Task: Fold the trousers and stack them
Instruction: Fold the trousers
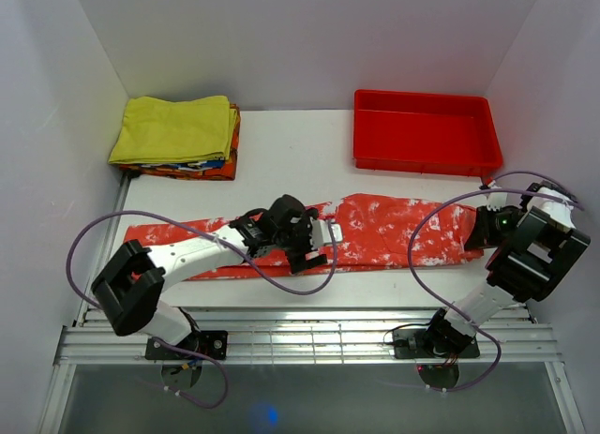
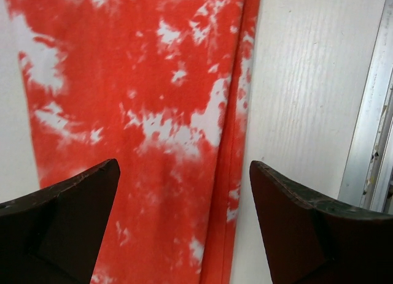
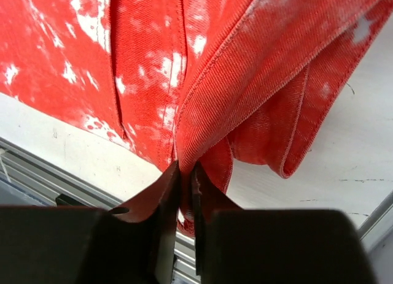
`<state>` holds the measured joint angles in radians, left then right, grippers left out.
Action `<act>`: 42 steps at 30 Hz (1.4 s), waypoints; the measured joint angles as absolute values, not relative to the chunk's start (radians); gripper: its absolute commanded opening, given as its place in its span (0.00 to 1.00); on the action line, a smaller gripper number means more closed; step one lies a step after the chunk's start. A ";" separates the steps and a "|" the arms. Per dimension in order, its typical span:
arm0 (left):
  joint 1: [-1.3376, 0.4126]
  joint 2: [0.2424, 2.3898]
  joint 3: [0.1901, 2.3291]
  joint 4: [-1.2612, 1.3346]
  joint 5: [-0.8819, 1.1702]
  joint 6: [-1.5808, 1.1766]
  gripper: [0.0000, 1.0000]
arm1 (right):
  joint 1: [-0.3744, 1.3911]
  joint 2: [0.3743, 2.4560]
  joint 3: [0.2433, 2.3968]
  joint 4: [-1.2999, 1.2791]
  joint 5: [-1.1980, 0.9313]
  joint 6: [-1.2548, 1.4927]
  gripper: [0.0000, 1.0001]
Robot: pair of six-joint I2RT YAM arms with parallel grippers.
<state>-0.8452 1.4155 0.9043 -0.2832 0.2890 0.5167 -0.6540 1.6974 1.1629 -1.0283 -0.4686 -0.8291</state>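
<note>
Right gripper point(image 3: 186, 170) nipping right end of trousers point(image 1: 394, 230); left gripper point(image 2: 184, 167) wide above their middle.
Cloth lies along near edge of table point(image 1: 281, 153); shallow hem pinch may slip on lifting; unheld middle may drag and bunch.

White-and-black arms point(image 1: 187, 254), looping purple cables point(image 1: 298, 291), dark wedge-shaped fingers point(image 2: 61, 229)
</note>
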 measured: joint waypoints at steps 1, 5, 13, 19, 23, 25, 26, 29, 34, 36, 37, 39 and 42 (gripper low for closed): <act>-0.867 1.441 0.907 -0.271 0.274 0.516 0.98 | -0.654 1.697 1.163 -1.029 -0.473 -0.824 0.08; -0.923 1.525 0.931 -0.248 0.263 0.518 0.98 | -0.647 1.694 1.157 -1.028 -0.500 -0.817 0.08; -0.931 1.528 0.976 -0.231 0.332 0.537 0.86 | -0.561 1.582 1.028 -0.993 -0.551 -0.796 0.08; -0.932 1.535 0.967 -0.193 0.384 0.561 0.98 | -0.546 1.485 0.986 -0.994 -0.634 -0.757 0.08; -0.936 1.547 0.916 -0.125 0.340 0.592 0.98 | -0.543 1.453 0.986 -0.987 -0.657 -0.722 0.08; -0.941 1.573 0.905 -0.101 0.310 0.603 0.98 | -0.543 1.453 0.986 -0.981 -0.655 -0.709 0.08; -0.944 1.592 0.905 -0.088 0.297 0.608 0.98 | -0.543 1.457 0.986 -0.978 -0.654 -0.705 0.08; -0.955 1.641 0.905 -0.059 0.262 0.618 0.98 | -0.543 1.485 0.988 -0.968 -0.649 -0.696 0.08; -0.982 1.691 0.905 -0.018 0.215 0.623 0.98 | -0.556 1.536 1.009 -0.964 -0.624 -0.681 0.39; -0.987 1.701 0.902 0.001 0.197 0.622 0.98 | -0.561 1.548 1.019 -0.962 -0.611 -0.682 0.53; -0.989 1.702 0.897 0.014 0.189 0.622 0.98 | -0.565 1.552 1.021 -0.960 -0.604 -0.682 0.60; -0.991 1.702 0.887 0.029 0.177 0.620 0.98 | -0.573 1.553 1.021 -0.959 -0.587 -0.683 0.67; -0.991 1.702 0.875 0.044 0.171 0.620 0.98 | -0.586 1.553 1.020 -0.958 -0.560 -0.688 0.80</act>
<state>-0.9905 1.7023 0.8745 0.0437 0.1715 0.6205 -0.5858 1.5532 1.0203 -0.9581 -0.5602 -0.6884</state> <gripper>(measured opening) 0.979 0.753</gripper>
